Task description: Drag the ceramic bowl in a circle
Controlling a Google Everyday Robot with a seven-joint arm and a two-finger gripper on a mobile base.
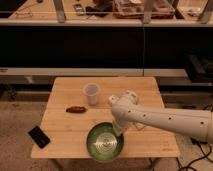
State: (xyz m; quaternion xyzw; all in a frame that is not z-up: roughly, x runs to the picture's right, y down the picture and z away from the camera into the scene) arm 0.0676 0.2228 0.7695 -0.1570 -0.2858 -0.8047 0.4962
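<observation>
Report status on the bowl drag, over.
Gripper down at ceramic bowl's right rim. Bowl at table's front edge. Plastic cup, brown item, black phone stand apart.
</observation>
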